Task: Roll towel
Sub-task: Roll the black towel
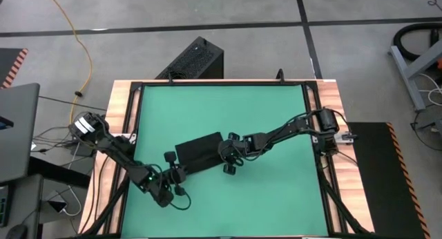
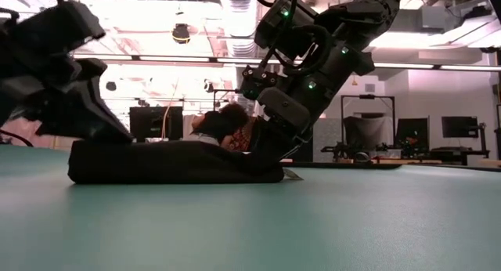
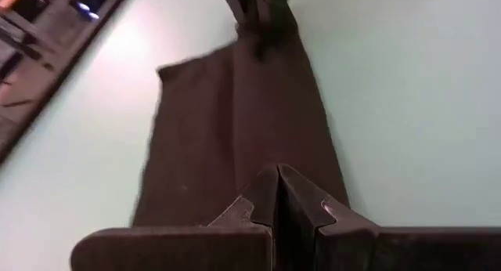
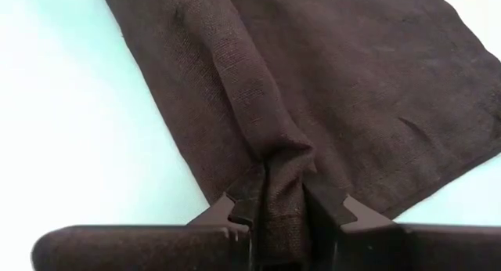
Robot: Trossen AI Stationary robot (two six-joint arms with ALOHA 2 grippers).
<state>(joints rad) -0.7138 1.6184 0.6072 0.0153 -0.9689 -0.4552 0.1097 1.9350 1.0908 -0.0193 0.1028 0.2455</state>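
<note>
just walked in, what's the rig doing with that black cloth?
Both arms are working on the black towel, which lies folded flat on the green table. The right tool is shut on a pinched ridge of cloth at the towel's right end. The left tool sits at the opposite end with its fingers closed together; whether it holds cloth is hard to say. The towel is not yet a proper roll.
</note>
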